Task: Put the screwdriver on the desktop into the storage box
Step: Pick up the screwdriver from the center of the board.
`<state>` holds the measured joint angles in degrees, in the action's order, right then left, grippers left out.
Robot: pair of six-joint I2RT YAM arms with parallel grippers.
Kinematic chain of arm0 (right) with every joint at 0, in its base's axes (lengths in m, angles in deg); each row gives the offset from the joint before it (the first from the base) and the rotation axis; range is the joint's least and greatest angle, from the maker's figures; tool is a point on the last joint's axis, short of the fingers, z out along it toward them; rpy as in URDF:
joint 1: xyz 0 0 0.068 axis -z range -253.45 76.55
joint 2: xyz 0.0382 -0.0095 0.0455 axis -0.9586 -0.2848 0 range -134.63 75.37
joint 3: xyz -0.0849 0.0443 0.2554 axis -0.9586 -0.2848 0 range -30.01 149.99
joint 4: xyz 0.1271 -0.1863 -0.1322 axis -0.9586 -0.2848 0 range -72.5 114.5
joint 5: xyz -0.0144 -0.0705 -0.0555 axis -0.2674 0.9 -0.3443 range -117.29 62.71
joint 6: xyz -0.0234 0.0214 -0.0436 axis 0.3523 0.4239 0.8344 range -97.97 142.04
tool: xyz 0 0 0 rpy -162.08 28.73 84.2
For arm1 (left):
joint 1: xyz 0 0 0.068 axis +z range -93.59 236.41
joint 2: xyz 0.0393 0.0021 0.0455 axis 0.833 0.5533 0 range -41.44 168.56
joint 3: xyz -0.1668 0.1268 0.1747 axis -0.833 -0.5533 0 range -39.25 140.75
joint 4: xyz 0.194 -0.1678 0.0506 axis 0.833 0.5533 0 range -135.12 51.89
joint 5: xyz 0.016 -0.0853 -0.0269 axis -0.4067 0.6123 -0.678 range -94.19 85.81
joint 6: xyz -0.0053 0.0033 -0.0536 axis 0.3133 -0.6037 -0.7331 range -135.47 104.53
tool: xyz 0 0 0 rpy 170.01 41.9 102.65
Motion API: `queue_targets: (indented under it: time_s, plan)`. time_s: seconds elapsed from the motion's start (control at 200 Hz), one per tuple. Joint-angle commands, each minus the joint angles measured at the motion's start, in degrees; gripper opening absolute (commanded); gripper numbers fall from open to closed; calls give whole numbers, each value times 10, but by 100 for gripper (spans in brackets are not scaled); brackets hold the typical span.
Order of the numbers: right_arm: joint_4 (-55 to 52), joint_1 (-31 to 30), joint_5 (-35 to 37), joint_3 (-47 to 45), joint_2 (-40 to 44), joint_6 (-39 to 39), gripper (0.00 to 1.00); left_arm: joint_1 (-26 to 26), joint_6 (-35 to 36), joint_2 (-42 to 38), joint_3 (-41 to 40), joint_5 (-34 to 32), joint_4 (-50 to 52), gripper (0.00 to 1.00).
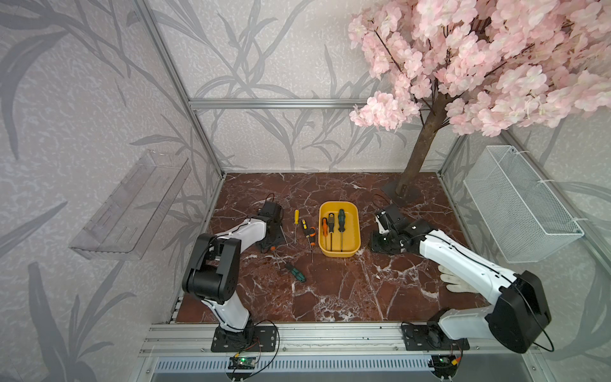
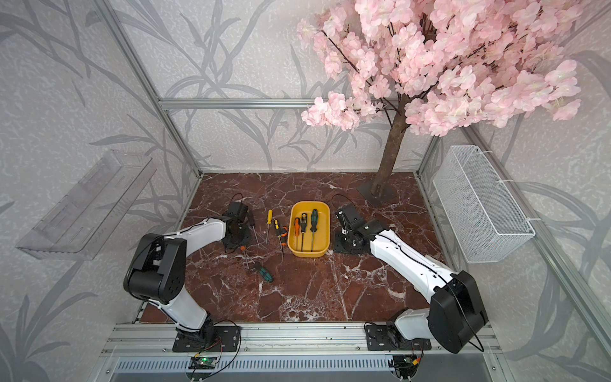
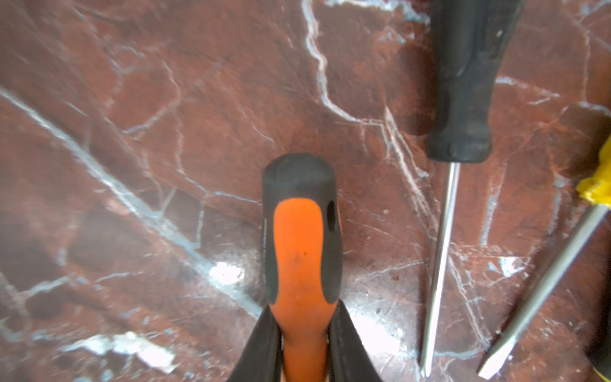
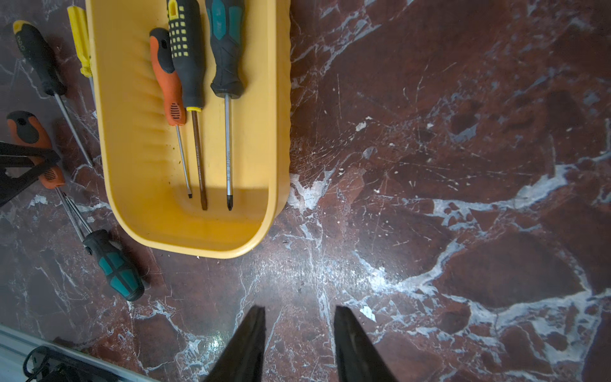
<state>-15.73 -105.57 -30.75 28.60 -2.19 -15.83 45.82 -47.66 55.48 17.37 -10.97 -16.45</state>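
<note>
Top views: the left gripper [image 1: 271,244] stands low over the desktop [image 1: 330,291], and its jaws are hidden under the wrist. Only the orange neck of the orange screwdriver [image 1: 273,248] shows at them. Its shaft runs out past the jaws and crosses the shaft of a green screwdriver [image 1: 296,273]. A yellow screwdriver [image 1: 296,219] and a black-and-orange screwdriver [image 1: 309,230] lie on the desktop between these jaws and the box [image 1: 351,231]. The box holds three screwdrivers [image 1: 331,221]. The right gripper [image 1: 380,245] is raised just beside the box's opposite long side, and its jaw state cannot be read here. Left wrist view: both fingers [image 3: 264,340] press on the orange handle [image 3: 299,251] from either side, pinching it near the neck. The handle's black cap reaches out ahead of the jaws, over the desktop [image 3: 165,132]. Whether the handle rests on the surface or is lifted cannot be told. To one side of the jaws lies a black screwdriver [image 3: 463,82], and beyond it is the yellow screwdriver [image 3: 545,291]; both are apart from the pinched one. Right wrist view: the right gripper [image 4: 299,314] has its jaws spread, with nothing between them, above bare desktop [image 4: 429,165]. The box [image 4: 139,148] lies ahead of these jaws and off to one side. Its three screwdrivers [image 4: 188,66] lie side by side with their tips toward the jaws. Beside the box, outside it, the left gripper's fingers [image 4: 29,162] grip the orange screwdriver [image 4: 24,129], and the green screwdriver [image 4: 115,268] is near it.
</note>
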Motion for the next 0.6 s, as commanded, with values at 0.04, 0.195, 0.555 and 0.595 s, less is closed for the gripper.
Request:
queue_targets:
  time_s: [0.04,0.195,0.555,0.595]
  plan:
    - [1,2,9,-6,19,-3,38,-1,24,-25,50,-31,53,14]
    - [1,4,10,-8,27,-4,39,-16,28,-40,93,-19,75,14]
    - [1,5,15,-29,62,-14,39,-144,1,21,263,35,97,12]
    - [1,5,16,-33,67,-15,39,-161,-2,40,290,39,100,12]
